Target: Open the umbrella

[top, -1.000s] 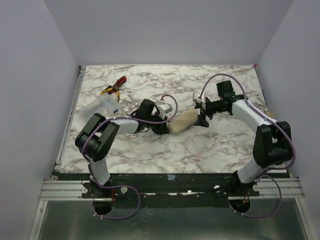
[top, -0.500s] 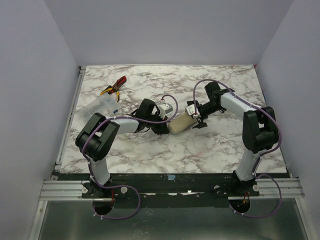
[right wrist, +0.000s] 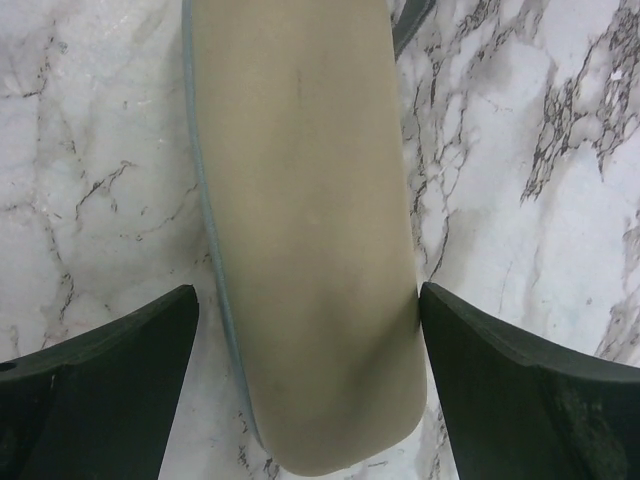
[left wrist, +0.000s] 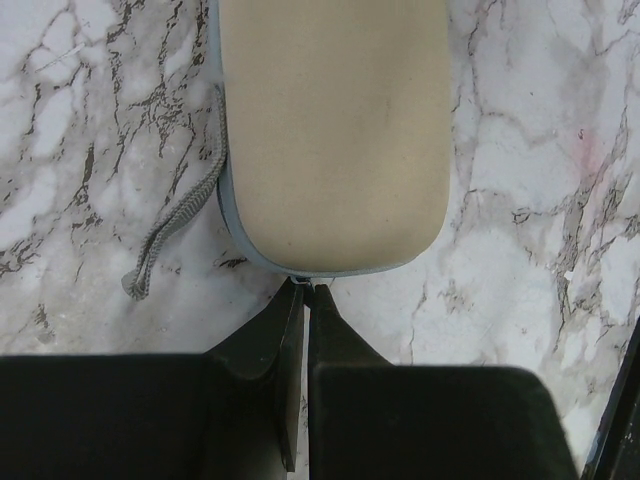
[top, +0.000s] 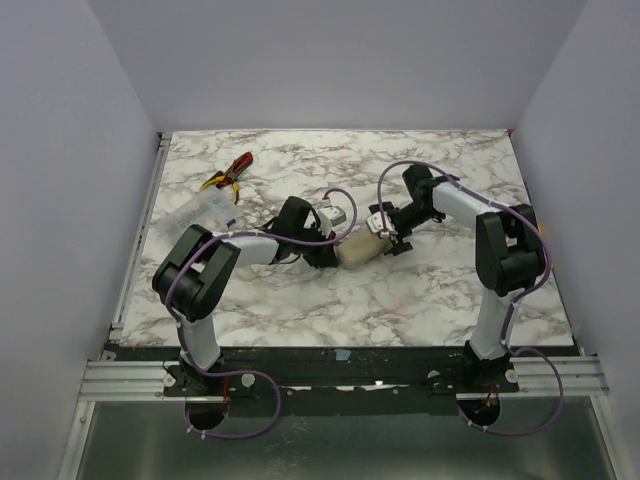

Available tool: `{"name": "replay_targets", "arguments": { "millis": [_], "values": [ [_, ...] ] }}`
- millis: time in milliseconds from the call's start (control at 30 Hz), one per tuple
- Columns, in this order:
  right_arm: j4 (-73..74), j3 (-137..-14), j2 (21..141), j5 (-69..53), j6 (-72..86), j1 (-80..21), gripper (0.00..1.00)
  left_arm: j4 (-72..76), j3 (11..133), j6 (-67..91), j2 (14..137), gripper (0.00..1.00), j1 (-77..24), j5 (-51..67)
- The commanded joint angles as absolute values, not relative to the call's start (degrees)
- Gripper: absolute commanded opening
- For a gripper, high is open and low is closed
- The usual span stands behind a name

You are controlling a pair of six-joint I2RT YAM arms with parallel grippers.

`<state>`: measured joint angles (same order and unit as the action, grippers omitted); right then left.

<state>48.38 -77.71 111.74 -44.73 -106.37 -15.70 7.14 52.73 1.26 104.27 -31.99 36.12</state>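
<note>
The umbrella (top: 362,246) is a folded beige bundle lying mid-table. In the left wrist view it (left wrist: 335,130) fills the top, with a grey-blue edge seam and a grey cord strap (left wrist: 180,215) trailing on the left. My left gripper (top: 330,254) is shut, its tips (left wrist: 307,288) pinching the seam at the umbrella's near-left end. My right gripper (top: 388,238) is open and straddles the other end (right wrist: 305,230). Its right finger (right wrist: 470,350) touches the fabric and its left finger (right wrist: 130,350) stands a little apart. The shaft and handle are hidden.
Red-and-yellow pliers (top: 228,172) lie at the far left of the marble table (top: 400,300). A clear plastic packet (top: 195,212) lies in front of them. White walls close in the left, right and back sides.
My right arm has swung left and its open gripper has come down around the umbrella's right end. The left gripper and the umbrella have stayed put.
</note>
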Motion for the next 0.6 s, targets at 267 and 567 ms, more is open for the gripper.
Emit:
{"name": "replay_targets", "arguments": {
  "millis": [267, 567],
  "values": [
    [26.95, -61.97, 103.96, -37.24, -88.53, -17.89, 0.60, 12.20, 49.03, 6.32, 101.87, 0.00, -32.28, 39.47],
    [17.06, -58.57, 102.78, -32.50, -72.29, -18.39, 0.51, 16.66, 45.03, 10.73, 100.24, 0.00, -34.46, 40.88]
  ]
}}
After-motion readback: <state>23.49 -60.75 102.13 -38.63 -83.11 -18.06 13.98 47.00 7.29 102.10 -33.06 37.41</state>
